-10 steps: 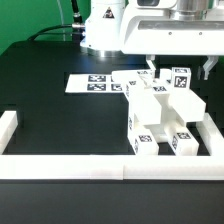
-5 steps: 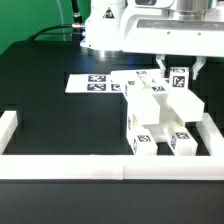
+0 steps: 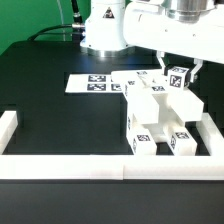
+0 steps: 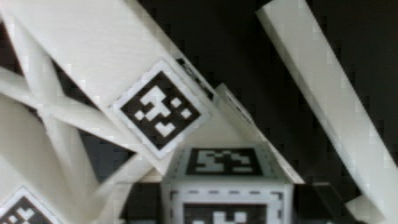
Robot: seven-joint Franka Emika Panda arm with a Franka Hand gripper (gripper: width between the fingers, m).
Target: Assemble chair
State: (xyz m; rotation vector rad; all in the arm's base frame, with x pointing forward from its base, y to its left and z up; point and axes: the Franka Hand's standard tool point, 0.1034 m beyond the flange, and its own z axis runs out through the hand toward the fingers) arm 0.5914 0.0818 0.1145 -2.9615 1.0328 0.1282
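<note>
Since the gripper [image 3: 180,72] sits clamped on the tagged block [image 3: 179,80] at the top of the chair [image 3: 158,118], the main risk is dragging the whole stack. If that block is seated in the pieces under it, a pull up or sideways could tip or shift the half-built chair. The grip looks deep on the block, so it should not easily twist or slip out, judging by how much of it sits between the jaws. Neighbouring white parts stand just beside the fingers, so a sideways move could knock them.

The chair stands on the black table [image 3: 60,120] at the exterior view's right, tucked into the corner of the border rail [image 3: 100,167]. I cannot tell whether it touches the rail. The marker board [image 3: 92,84] lies flat behind it, toward the exterior view's left, well clear of the gripper.

The hand is directly above the chair, with the block between the jaws. The wrist view shows only a slanted tagged bar [image 4: 157,105] and other white parts very close up, and the dark finger pads at the bottom, either side of the block.
</note>
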